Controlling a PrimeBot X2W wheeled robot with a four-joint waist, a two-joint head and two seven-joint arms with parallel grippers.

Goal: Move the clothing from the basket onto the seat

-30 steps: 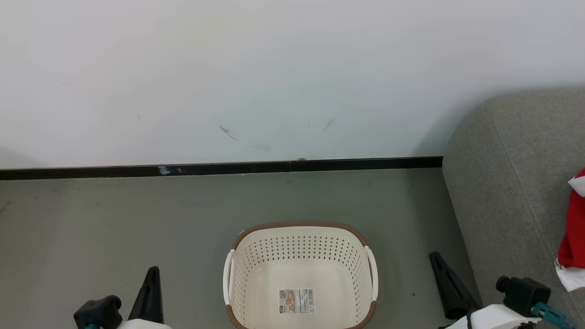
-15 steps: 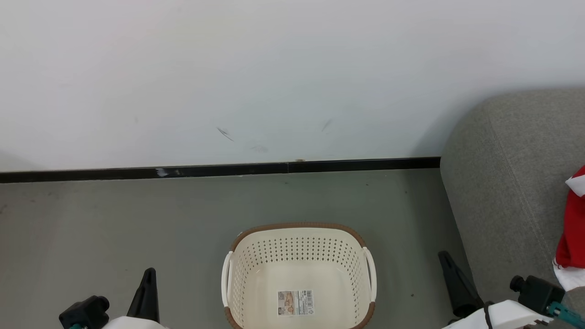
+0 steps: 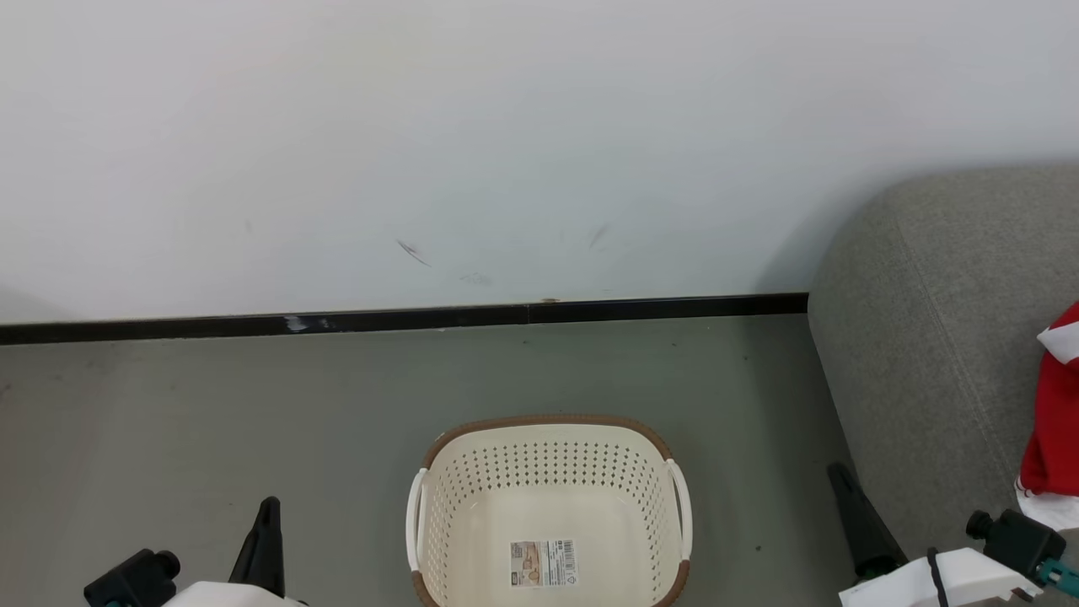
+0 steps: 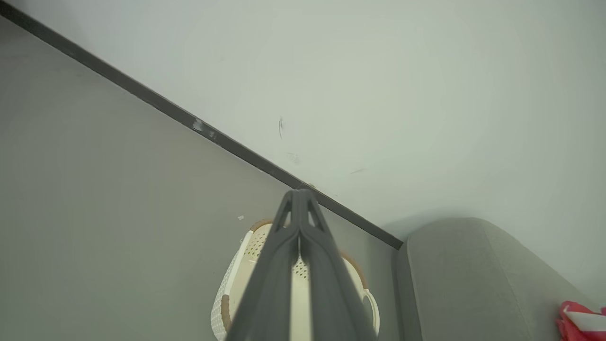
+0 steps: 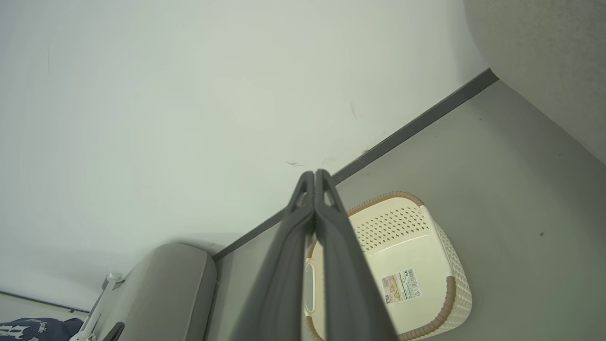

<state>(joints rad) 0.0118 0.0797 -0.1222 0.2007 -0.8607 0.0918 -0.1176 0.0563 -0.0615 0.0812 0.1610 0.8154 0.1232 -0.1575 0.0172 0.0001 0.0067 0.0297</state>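
The cream basket with its brown rim stands on the floor at the bottom centre, holding nothing but a barcode sticker. The red and white clothing lies on the grey seat at the right edge. My left gripper is shut and empty, left of the basket. My right gripper is shut and empty, between basket and seat. In the left wrist view the shut fingers point over the basket, with the seat and clothing to the right. In the right wrist view the shut fingers lie beside the basket.
A white wall with a black baseboard runs behind the basket. Grey floor spreads to the left. The right wrist view shows another grey upholstered piece and dark blue lettered fabric at its lower left.
Both grippers have slid outward toward the bottom corners, away from the basket, staying shut. The whole head view has shifted slightly. Basket and clothing have not moved.
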